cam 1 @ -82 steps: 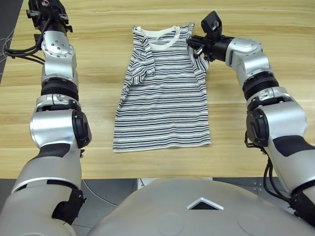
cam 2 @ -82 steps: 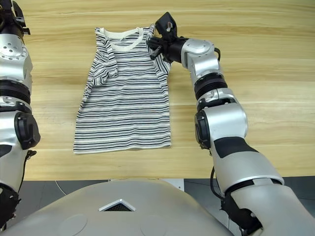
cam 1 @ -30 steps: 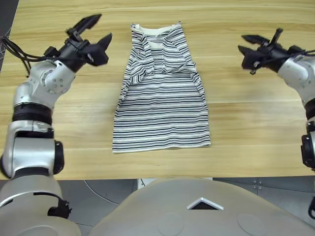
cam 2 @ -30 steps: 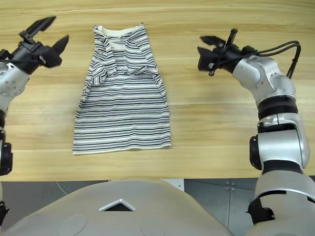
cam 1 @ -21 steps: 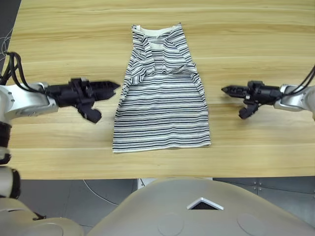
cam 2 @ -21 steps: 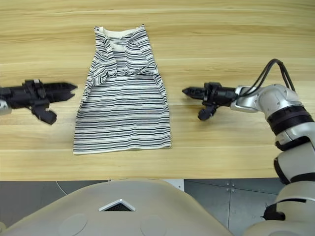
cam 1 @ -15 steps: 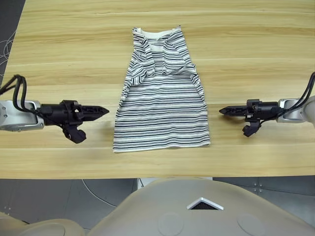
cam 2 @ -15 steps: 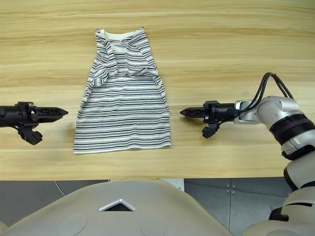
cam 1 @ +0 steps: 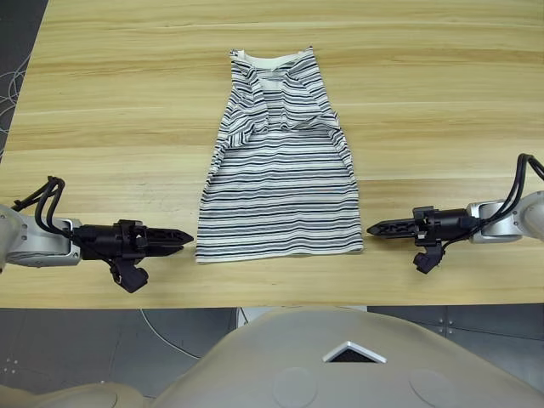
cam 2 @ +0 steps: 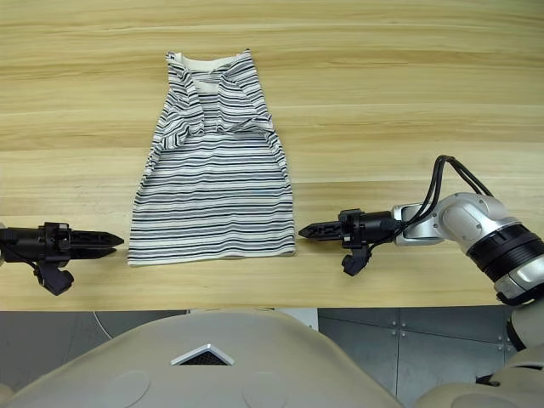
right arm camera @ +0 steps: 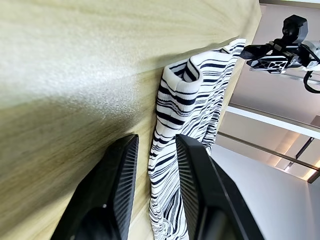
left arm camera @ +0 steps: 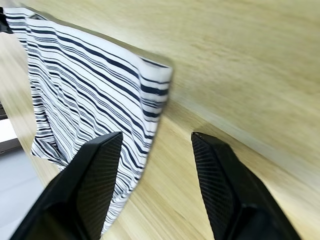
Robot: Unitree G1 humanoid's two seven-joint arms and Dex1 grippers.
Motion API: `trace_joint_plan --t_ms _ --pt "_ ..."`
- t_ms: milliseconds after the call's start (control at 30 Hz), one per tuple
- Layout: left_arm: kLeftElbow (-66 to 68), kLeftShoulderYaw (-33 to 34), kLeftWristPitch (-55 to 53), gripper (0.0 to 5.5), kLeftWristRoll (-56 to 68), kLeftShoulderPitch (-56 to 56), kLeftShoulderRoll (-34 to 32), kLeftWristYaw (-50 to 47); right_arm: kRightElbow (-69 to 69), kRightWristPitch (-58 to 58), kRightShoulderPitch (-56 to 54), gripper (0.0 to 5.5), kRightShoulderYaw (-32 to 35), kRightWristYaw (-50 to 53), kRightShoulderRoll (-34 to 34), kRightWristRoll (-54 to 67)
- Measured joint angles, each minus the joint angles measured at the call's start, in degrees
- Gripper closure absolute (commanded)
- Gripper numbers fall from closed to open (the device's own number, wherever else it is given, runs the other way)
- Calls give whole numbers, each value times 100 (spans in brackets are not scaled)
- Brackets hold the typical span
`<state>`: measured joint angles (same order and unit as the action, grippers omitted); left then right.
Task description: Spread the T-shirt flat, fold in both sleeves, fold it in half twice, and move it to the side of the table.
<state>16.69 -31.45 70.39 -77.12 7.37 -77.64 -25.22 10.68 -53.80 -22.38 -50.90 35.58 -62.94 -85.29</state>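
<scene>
The striped T-shirt (cam 1: 280,178) lies flat on the wooden table (cam 1: 442,102), collar at the far end, both sleeves folded in over the chest. My left gripper (cam 1: 189,237) lies low on the table just left of the shirt's near left hem corner, pointing at it. In the left wrist view its fingers (left arm camera: 95,190) stand open with the hem corner (left arm camera: 155,80) just beyond the tips. My right gripper (cam 1: 371,229) mirrors it at the near right corner. Its fingers (right arm camera: 195,190) are narrowly open, and the hem corner (right arm camera: 180,80) lies just beyond them, ungripped.
Bare wood stretches wide on both sides of the shirt and behind it. The table's front edge (cam 1: 255,293) runs close behind both grippers. Cables (cam 1: 38,200) loop off each wrist.
After folding in the right sleeve, the right gripper let go. Both arms swung out, then came down along the shirt's sides to its near hem corners. The shirt has not moved lately.
</scene>
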Motion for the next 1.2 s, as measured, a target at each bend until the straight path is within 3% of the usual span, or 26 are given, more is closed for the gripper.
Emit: trace_joint_plan --t_ms 767,1200 --pt "-127 -26 199 293 515 239 663 604 237 7 -259 412 -261 -46 765 -10" --pt "-180 22 225 492 807 220 780 1182 157 -114 -393 540 -331 -31 763 34"
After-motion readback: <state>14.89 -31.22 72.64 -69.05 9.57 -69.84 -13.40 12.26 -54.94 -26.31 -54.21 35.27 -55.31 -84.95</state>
